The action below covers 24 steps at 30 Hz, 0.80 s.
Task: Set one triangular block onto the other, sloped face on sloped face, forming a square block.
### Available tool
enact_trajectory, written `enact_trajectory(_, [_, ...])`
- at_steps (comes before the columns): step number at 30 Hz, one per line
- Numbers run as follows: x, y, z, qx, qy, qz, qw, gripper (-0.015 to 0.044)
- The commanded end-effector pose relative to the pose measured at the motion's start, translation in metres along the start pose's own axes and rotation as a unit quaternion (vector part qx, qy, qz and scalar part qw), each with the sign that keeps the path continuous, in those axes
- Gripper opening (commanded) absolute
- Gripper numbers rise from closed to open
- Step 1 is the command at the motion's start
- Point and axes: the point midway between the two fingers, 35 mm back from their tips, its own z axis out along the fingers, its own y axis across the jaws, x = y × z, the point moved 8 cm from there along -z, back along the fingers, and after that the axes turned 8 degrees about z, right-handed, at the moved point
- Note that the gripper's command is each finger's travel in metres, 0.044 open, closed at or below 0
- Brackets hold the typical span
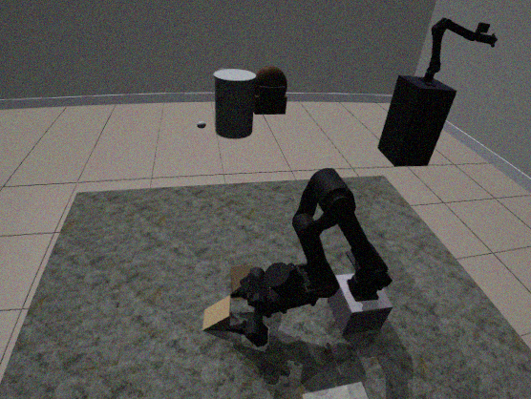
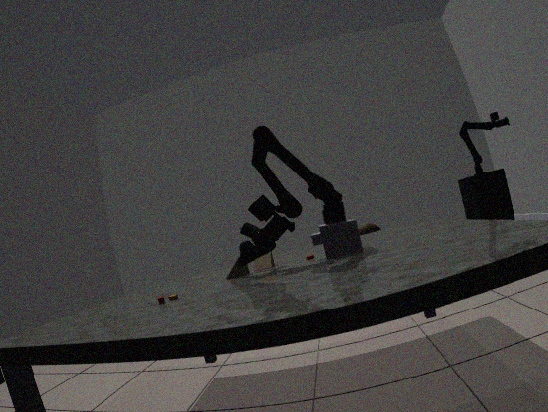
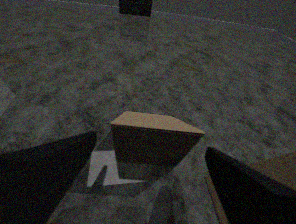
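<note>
One triangular block [image 1: 217, 313] [image 2: 239, 270] [image 3: 150, 145] stands on the table [image 1: 143, 239] with its pale tan sloped face turned away from the arm and its dark upright face toward the wrist camera. The other block [image 1: 240, 276] [image 2: 264, 261] [image 3: 278, 169] is brown, stands beside it near one finger, and is partly hidden by the gripper in the top view. My gripper [image 1: 232, 307] [image 3: 151, 144] is open and low, its fingertips to either side of the tan block's near end. Nothing is held. Finger contact with either block cannot be told.
The arm stands on a pale grey base [image 1: 365, 317] [image 2: 341, 240]. A white slab [image 1: 336, 393] shows at the bottom edge of the top view. Small red [image 2: 161, 300] and yellow [image 2: 172, 297] pieces, and another red piece [image 2: 309, 257], show in the exterior view.
</note>
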Motion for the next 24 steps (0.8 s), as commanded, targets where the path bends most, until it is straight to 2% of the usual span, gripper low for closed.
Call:
enact_trajectory(1, [0.0, 0.001, 0.008, -0.003, -0.008, 0.002, 1.0, 0.044])
enact_trajectory(21, [0.014, 0.0, 0.036, -0.001, -0.031, 0.023, 0.999, 0.044])
enact_trajectory(24, [0.014, 0.0, 0.036, -0.001, -0.031, 0.023, 0.999, 0.0361])
